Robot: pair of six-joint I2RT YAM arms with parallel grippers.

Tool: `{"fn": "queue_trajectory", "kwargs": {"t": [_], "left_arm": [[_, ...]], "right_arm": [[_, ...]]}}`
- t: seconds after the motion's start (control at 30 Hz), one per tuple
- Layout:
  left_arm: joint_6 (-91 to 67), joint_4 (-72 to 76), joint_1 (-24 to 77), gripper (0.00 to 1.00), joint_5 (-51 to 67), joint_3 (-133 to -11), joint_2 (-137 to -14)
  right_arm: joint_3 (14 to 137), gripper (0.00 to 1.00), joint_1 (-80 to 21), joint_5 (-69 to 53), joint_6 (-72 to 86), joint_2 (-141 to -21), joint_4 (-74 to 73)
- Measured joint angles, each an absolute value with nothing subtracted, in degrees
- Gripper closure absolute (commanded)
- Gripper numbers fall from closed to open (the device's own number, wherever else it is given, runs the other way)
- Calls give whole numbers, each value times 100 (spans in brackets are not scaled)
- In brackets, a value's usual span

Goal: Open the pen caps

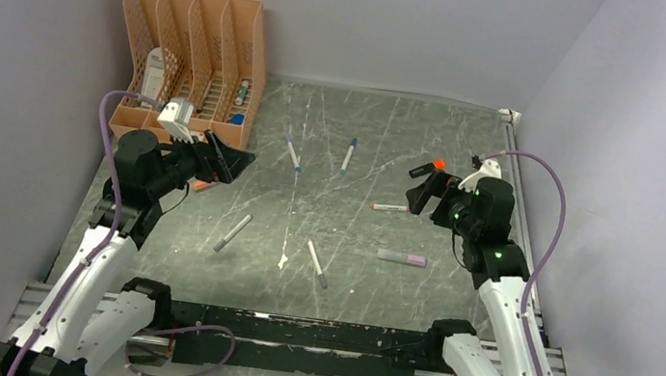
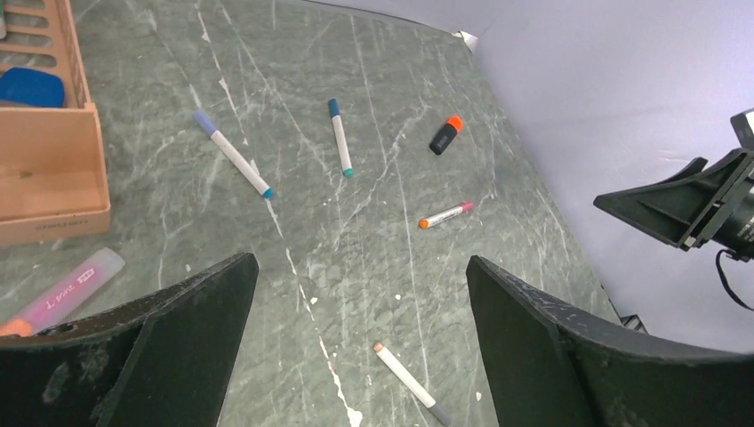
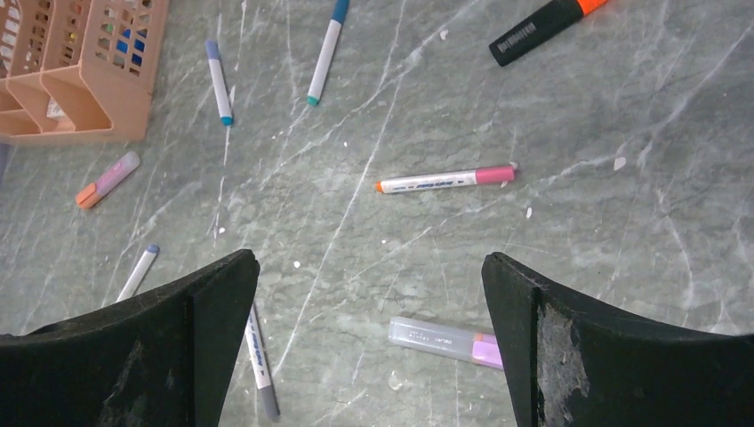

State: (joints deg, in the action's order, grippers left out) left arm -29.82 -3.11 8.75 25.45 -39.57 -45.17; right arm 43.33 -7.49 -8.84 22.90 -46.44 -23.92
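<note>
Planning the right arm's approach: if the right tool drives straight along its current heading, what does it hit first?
Probably the bare table, between the pink-capped pen and the grey-and-purple marker. The right tool is open and neither sits squarely in its line, though depth is unclear.

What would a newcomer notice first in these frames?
Loose pens lie scattered at all angles across the grey marbled table. The left gripper and right gripper hang above it on either side, jaws wide open and holding nothing. An orange mesh organizer stands in the far left corner, and a black marker with an orange tip lies near the right gripper.
</note>
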Motion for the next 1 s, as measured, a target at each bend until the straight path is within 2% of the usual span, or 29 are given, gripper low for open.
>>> {"fn": "queue_trajectory", "kwargs": {"t": [0.27, 0.7, 1.0], "left_arm": [[-3175, -666, 880, 0, 2324, -3955, -4611], [-3605, -368, 880, 1, 2480, -3708, -5199], [-3756, -364, 884, 1, 2652, -3693, -5408]], "right_arm": [[4333, 0, -751, -880, 2338, -4676, -2451], [4425, 0, -753, -838, 2689, -4928, -2473], [4316, 0, -757, -1584, 3409, -5551, -1772]]}}
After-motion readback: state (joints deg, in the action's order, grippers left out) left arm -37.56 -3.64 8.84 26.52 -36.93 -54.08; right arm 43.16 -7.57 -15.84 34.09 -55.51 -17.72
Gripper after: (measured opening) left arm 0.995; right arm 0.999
